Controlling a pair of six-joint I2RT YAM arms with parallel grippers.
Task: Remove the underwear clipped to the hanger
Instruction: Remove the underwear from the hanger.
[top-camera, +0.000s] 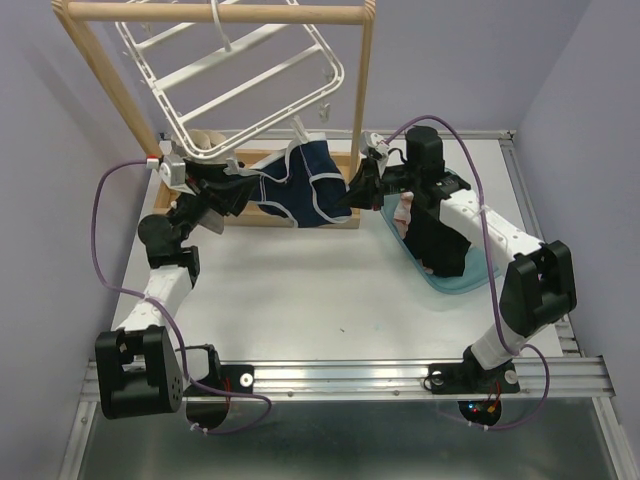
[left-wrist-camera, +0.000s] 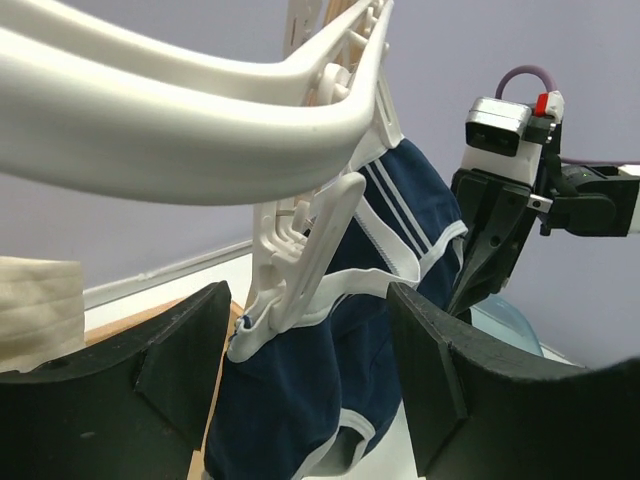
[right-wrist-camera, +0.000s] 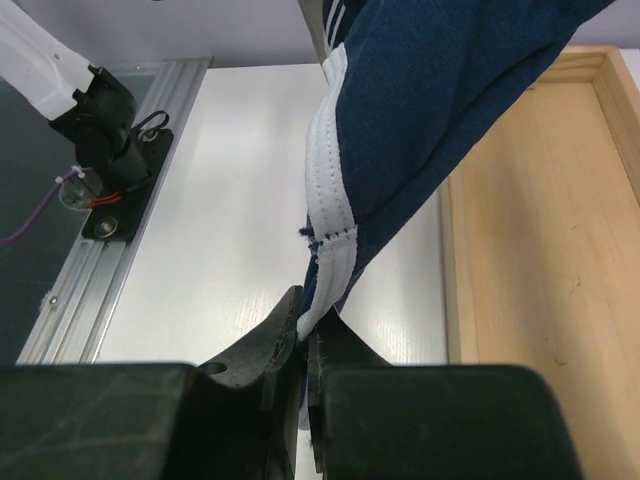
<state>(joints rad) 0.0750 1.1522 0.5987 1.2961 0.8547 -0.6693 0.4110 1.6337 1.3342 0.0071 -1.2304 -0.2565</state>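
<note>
Toward the back of the table (top-camera: 330, 300), at the right gripper (top-camera: 358, 186): clamped shut on the underwear (top-camera: 300, 185), pinching only the white trim (right-wrist-camera: 330, 200) of the hem between the fingertips. From the right wrist, trim rising up and away from the pinch as a taut white band, navy cloth fanning out to the upper right above the flat base of the wooden stand (right-wrist-camera: 540, 250).

Across at the left gripper (left-wrist-camera: 308, 305): spread wide and grasping nothing, fingers (left-wrist-camera: 170, 370) set on either side of a white clip (left-wrist-camera: 300, 260), apart from it. Clip dangling from the rim of the hanger (left-wrist-camera: 180, 130) and biting the trim at the garment's other end, just above those fingers.

Strung between clip and right gripper, with the long axis roughly left to right across the back of the table. Sagging in the middle, clipped end higher than the pinched end. Navy cloth with white edging and thin white stripes.

Hanging by its hook from the stand's top rail, steeply tilted: long sides climbing from the lower left, by the left gripper, to the upper right. Lowest corner on the left, just beside a cream cloth (left-wrist-camera: 40, 300).

Further right, under the right arm, a pale blue tub (top-camera: 460, 285) on the table, with pink cloth (top-camera: 405, 210) inside, mostly hidden by a black cloth
</note>
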